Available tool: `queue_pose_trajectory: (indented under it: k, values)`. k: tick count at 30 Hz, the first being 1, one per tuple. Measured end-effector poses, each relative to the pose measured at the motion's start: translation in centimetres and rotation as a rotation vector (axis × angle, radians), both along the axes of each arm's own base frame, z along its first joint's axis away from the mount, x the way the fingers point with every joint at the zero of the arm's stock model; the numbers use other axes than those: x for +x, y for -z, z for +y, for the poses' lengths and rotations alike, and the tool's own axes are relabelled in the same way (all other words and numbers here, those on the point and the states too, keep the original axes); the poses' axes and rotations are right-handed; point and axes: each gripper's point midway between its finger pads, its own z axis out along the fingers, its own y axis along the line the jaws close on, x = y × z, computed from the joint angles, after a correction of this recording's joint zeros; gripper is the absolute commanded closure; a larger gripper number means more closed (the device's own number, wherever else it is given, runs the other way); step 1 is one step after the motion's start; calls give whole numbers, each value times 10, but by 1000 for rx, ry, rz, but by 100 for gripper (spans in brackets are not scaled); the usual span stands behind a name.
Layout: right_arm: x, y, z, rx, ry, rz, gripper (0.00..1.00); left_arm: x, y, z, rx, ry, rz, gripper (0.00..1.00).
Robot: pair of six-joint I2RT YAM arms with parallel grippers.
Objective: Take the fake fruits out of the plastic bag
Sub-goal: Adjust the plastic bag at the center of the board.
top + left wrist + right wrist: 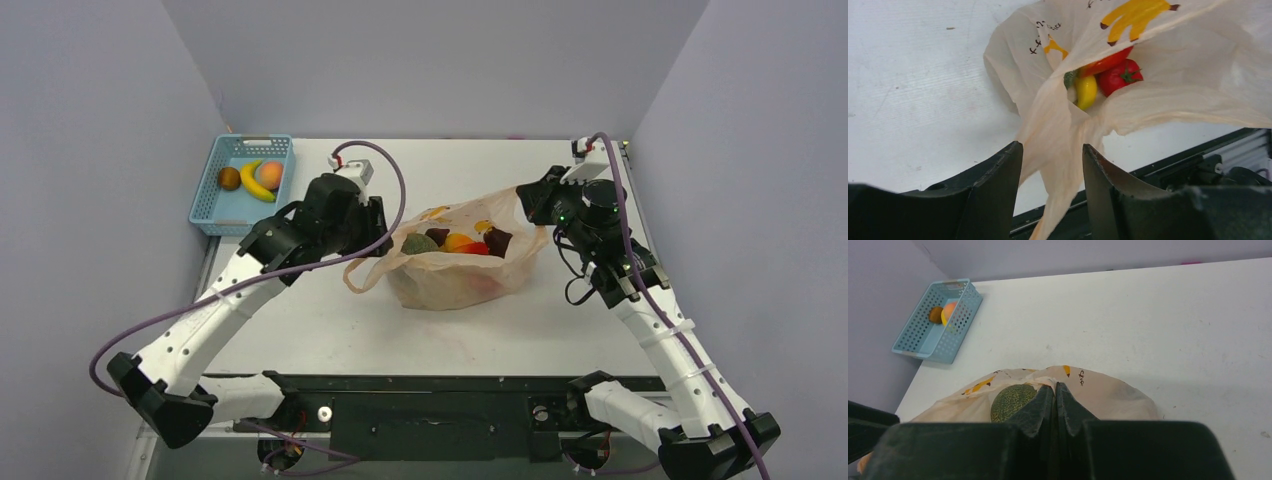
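The table (300,330) is boxed in by walls on the left, right and back, with a black rail (430,385) along its near edge. Bare white top shows behind the bag (450,285) up to the back wall, and in front of it down to the rail. The bag sits at mid-table, mouth up and stretched wide between the two grippers. The left gripper (378,228) is at its left rim, with one loop handle hanging just below it. Its fingers (998,190) stand apart with a twisted strand of bag running through the gap; I cannot tell whether they press it. The right gripper (528,205) is at the bag's far right corner, close to the right edge of the table, its fingers (1040,407) together and pinching the rim. Inside the bag lie a melon (418,243) at the left, then a dark purple piece (437,236), an orange one (458,242), a red one (478,248) and another dark piece (497,240). The left wrist view also shows a tomato (1120,76) and a yellow piece (1086,91) through the opening. The basket (212,205) sits in the far left corner against the wall, well apart from the bag, and holds a brown fruit (229,178), a banana (257,182) and a peach (270,175).
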Motion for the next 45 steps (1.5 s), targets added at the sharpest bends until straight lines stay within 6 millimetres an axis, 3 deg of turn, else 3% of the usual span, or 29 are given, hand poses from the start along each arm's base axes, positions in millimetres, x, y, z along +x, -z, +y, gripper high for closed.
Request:
queue_pose_trajectory:
  k: [5, 13, 18, 19, 21, 22, 24, 30, 33, 38, 42, 45]
  values:
    - [-2, 0, 2, 3, -12, 1, 100, 21, 31, -3, 138, 19, 25, 41]
    - [-5, 7, 1, 1, -14, 14, 100, 32, 28, 0, 234, 92, -37, 38]
    - [-7, 8, 0, 0, -12, 14, 100, 39, 45, -10, 276, 143, -5, 36]
    - [-7, 8, 0, 0, -12, 14, 100, 40, 50, -14, 275, 154, 7, 39]
    - [-8, 9, -1, -1, -12, 16, 100, 41, 58, -20, 269, 170, 24, 56]
    - [-8, 9, -1, -2, -12, 15, 100, 42, 62, -22, 265, 175, 31, 78]
    - [-7, 9, -1, -4, -11, 15, 100, 42, 70, -27, 257, 190, 53, 99]
    - [8, 15, -22, -48, 131, 84, 100, 43, 70, -27, 174, 234, 95, 100]
    - [21, 15, -25, -82, 170, 132, 100, 47, 52, -21, 12, 263, 93, 100]
    - [41, 7, -9, -124, 114, 184, 100, 66, 10, -5, -306, 291, 56, 100]
    - [59, 2, -5, -172, 113, 204, 75, 76, 12, -15, -457, 336, 116, 100]
    - [55, 13, -16, -236, 142, 245, 49, 79, 27, -24, -507, 355, 178, 100]
